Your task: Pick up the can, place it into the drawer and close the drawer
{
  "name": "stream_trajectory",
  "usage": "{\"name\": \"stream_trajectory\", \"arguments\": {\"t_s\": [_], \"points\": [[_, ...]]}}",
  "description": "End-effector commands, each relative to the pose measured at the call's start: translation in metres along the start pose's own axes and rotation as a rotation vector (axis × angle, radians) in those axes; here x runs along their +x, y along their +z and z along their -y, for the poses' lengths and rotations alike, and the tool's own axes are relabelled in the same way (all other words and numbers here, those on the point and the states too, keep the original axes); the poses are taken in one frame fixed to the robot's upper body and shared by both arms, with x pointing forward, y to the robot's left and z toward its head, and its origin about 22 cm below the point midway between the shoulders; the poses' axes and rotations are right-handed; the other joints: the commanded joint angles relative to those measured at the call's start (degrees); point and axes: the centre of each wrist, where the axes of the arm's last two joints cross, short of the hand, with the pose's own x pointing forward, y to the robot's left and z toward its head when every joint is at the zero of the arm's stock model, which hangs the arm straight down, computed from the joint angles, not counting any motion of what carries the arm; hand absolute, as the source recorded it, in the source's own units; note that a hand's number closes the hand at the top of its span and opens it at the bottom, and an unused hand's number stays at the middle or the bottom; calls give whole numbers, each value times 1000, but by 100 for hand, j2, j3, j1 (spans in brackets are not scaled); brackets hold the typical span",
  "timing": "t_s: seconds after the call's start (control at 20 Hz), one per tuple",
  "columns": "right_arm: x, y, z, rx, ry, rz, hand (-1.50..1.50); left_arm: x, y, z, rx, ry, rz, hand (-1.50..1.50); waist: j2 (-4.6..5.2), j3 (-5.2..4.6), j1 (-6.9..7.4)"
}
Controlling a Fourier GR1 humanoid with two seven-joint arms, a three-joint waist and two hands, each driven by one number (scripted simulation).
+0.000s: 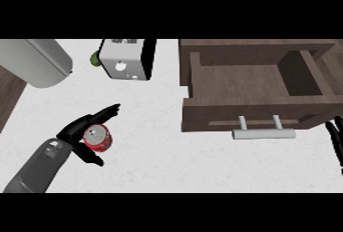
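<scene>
The left robot hand (pixel 85 129), black-fingered at the end of its grey forearm, came in from the lower left of the head view, and it was open around the red cylindrical drinks can with a silver top (pixel 98 138). The fingers and thumb were stretched out on either side of the can, one finger pointing up and to the right past it. The can stood upright, silver top turned up toward the camera, on the pale speckled bench (pixel 161 149) in its left half, well apart from the drawer. And the drawer was open: the dark brown wooden drawer (pixel 251 111) stood pulled out from the cabinet at the upper right, its inside bare wood with a darker compartment at the right end. Its brushed silver bar handle (pixel 264 133) stuck out from the front panel toward the viewer. At the far right edge, the right robot hand (pixel 335 142) showed as a few straight black fingers, just below the drawer's front corner, holding nothing. Up at the back, a white boxy appliance with a black side (pixel 127 59) stood on the bench, a small green object (pixel 95 59) peeking out beside its left edge. A rounded grey-white appliance (pixel 36 61) filled the top-left corner.
</scene>
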Motion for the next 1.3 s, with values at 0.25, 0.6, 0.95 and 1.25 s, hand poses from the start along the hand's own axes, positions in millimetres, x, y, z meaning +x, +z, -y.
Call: {"name": "stream_trajectory", "arguments": {"t_s": [0.25, 0.6, 0.95, 1.25], "points": [[-1, 8, 3, -18, -2, -2, -150, 5, -12, 7, -153, 146, 132, 150, -31, 9, 73], [-12, 10, 9, -23, -9, 18, -150, 6, -16, 12, -196, 223, 146, 150, -34, 11, 84], [1, 18, 7, -49, 7, 2, -150, -13, -15, 34, 462, 297, 124, 150, -55, 14, 194], [-3, 13, 15, -78, 8, -7, -150, 12, -25, 14, 840, 260, 164, 150, -99, 29, 298]]}}
